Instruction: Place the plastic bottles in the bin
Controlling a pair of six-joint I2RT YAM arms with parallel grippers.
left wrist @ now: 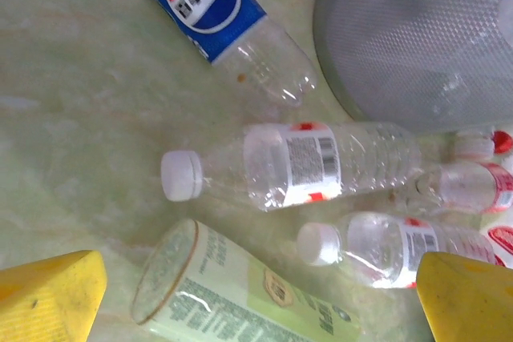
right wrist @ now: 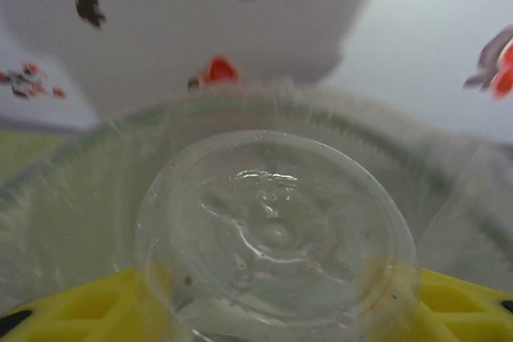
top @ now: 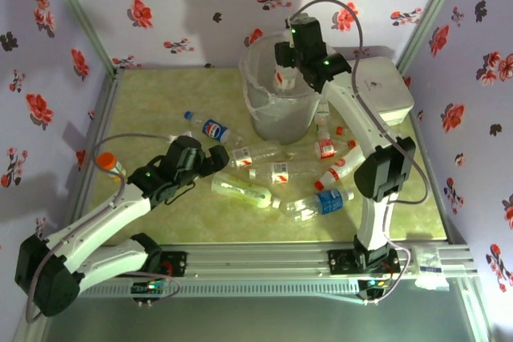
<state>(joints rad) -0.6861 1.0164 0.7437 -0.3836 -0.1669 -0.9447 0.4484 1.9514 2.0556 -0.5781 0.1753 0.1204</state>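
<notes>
Well, on the green counter (top: 160, 110) the round bin (top: 272, 122) stands at the far side; over it the right end effector (top: 288, 66) releases a red-labelled bottle (top: 281, 79), while the left end effector (top: 218, 158) gapes wide, empty, above loose bottles (top: 276, 171)

Bright, even light throws soft shadows on the back wall (top: 176, 6) (right wrist view blurred).
</notes>
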